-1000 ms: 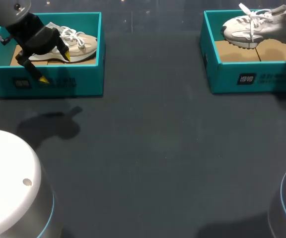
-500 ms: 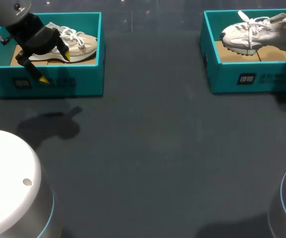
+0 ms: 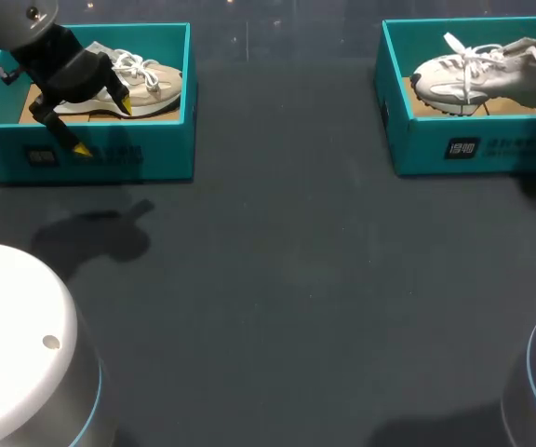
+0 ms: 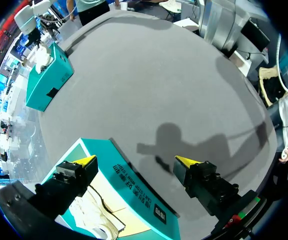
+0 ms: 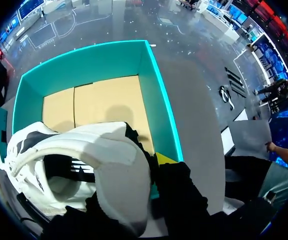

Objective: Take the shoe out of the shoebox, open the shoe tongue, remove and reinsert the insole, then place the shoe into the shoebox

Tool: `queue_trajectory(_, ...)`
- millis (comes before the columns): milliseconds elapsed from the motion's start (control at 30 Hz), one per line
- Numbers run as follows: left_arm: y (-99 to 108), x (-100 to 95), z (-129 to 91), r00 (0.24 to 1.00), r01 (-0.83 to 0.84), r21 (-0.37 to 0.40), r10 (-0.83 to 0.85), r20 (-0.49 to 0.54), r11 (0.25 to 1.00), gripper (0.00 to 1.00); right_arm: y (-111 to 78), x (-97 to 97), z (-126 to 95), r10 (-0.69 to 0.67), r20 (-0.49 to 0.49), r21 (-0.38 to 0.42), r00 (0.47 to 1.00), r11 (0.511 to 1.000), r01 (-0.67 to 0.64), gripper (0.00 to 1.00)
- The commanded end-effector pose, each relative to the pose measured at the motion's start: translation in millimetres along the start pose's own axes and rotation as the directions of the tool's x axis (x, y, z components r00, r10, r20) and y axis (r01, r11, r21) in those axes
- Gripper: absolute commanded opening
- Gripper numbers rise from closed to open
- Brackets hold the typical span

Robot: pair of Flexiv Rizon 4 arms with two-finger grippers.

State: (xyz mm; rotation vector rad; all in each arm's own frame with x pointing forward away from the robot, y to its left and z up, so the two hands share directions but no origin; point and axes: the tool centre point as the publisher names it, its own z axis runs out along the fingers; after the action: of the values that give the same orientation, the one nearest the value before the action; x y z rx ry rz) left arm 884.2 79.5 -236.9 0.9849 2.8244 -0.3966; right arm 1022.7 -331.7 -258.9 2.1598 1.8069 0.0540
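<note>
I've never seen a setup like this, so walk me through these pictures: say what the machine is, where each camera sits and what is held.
This is a robot with two arms at a dark table, each ending in a two-fingered gripper with yellow tips. The wide picture comes from a camera above and behind it; the two round ones from cameras on its wrists. The left shoebox holds a beige shoe; the left gripper hovers open above its front wall, holding nothing. The right gripper holds a white shoe by its heel over the open right shoebox.
</note>
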Motion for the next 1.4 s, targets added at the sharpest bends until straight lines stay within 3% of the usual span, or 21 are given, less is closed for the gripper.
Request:
queue_trajectory(33,0,0.3,0,1.000,-0.001,-0.002,0.001,-0.001,1.000,1.00,-5.2,0.7,10,0.008,0.004,-0.008,1.000,1.000,-0.008,0.00)
queue_trajectory(733,0,0.3,0,1.000,-0.001,-0.002,0.001,-0.001,1.000,1.00,-5.8,-9.9,34,0.019,0.062,0.040,0.998,0.999,-0.021,0.00)
queue_trajectory(1400,0,0.3,0,1.000,-0.001,-0.002,0.001,-0.001,1.000,1.00,-21.0,6.6,68,-0.043,0.040,0.054,0.998,0.998,0.041,0.00)
